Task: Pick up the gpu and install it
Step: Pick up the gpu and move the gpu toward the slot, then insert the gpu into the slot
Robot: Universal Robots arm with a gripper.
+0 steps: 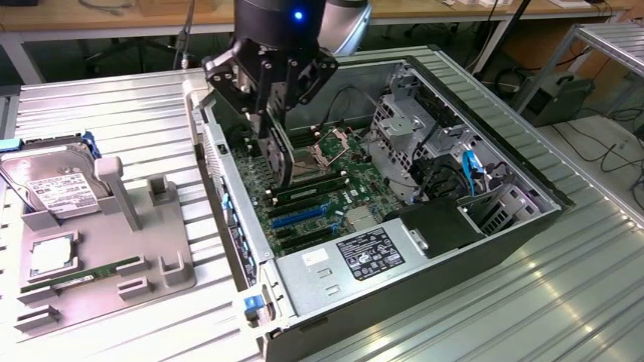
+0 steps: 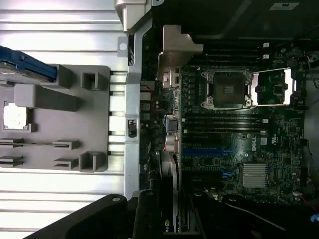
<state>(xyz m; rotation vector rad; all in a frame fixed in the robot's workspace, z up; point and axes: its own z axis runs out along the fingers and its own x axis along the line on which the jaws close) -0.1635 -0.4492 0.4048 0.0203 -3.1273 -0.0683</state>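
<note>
We see the gripper (image 1: 271, 105) poised over an open computer case (image 1: 453, 268), its jaws closed narrowly on the gpu (image 1: 280, 154). The dark card hangs on edge directly beneath them, in the air above the motherboard (image 1: 342, 181); it does not touch a slot. Beside the jaws, outside the case, a grey holder (image 1: 161, 249) carries a hard drive (image 1: 56, 188) and a memory stick (image 1: 81, 275).

open PC tower (image 1: 473, 260) is lying on its side on the ribbed metal table (image 1: 101, 105), motherboard (image 1: 337, 185) facing up, and the hard drive (image 1: 56, 188), CPU (image 1: 50, 256) and green RAM stick (image 1: 81, 274) are sitting in the gray holder (image 1: 166, 260) just beside it
</note>
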